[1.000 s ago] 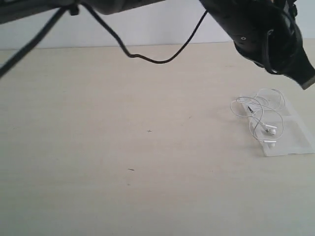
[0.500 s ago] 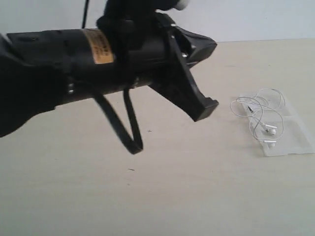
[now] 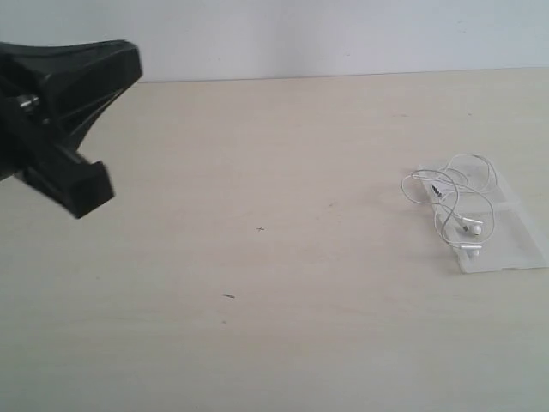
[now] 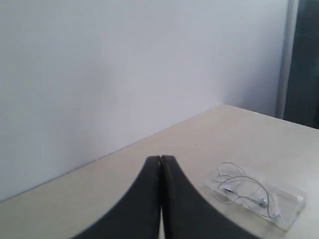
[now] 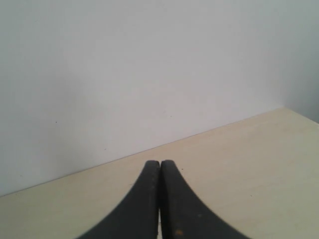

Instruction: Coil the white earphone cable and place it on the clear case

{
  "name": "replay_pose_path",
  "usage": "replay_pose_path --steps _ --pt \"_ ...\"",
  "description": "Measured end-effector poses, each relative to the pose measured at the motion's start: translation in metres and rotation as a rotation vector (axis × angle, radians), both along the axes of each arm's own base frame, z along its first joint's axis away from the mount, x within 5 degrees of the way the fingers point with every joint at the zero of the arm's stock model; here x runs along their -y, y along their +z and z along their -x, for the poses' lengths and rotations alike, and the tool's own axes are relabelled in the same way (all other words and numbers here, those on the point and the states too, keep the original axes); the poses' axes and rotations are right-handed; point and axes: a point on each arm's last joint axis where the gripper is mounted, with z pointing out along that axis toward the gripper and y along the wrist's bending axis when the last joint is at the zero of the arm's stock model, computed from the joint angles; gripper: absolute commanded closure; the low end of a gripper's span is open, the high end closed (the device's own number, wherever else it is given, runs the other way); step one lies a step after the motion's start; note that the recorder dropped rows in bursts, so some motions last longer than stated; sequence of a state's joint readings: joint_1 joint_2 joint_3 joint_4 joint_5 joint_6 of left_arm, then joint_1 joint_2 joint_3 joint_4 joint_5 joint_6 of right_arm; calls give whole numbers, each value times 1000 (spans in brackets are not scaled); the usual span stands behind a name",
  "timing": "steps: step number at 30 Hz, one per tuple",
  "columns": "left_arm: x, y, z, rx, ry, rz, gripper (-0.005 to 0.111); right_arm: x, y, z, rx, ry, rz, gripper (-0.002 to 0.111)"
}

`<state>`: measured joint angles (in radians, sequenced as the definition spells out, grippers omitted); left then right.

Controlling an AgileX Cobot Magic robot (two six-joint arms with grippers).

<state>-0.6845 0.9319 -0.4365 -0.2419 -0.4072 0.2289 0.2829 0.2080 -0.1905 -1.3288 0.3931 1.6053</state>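
Left claw (image 4: pixel 160 158) and right claw (image 5: pixel 159 162): both pressed together, empty. Thin white earphone cable (image 3: pixel 452 201) lies looped on the flat clear plastic case (image 3: pixel 517 233), at the exterior frame's right, on the pale tabletop (image 3: pixel 257 257). Judgement: placement appears complete; keep claws clear of loops.

bench (image 3: pixel 283 360): pale wood-grain top | wall (image 3: pixel 343 34): plain white, met by the bench's far edge | dark speck (image 3: pixel 228 297): seen on the bench near its middle | dark panel (image 4: pixel 305 59): seen beside the wall

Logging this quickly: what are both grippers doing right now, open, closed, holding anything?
Left gripper: closed, holding nothing.
Right gripper: closed, holding nothing.
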Motion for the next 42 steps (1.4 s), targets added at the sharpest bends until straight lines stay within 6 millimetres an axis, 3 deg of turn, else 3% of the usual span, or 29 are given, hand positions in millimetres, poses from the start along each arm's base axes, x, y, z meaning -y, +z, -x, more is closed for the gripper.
replay_pose_path --steps 4,13,17,24,42 --pt "-37 -16 26 31 104 132 107 0 0 0 0 0 0 108" --pt "-83 -62 48 -14 323 235 107 0 0 0 0 0 0 108" --pt "-97 -68 55 -4 415 325 107 0 0 0 0 0 0 108" --pt "-107 -61 66 88 465 369 107 0 0 0 0 0 0 108" --pt "-111 -73 97 67 499 267 107 0 0 0 0 0 0 108"
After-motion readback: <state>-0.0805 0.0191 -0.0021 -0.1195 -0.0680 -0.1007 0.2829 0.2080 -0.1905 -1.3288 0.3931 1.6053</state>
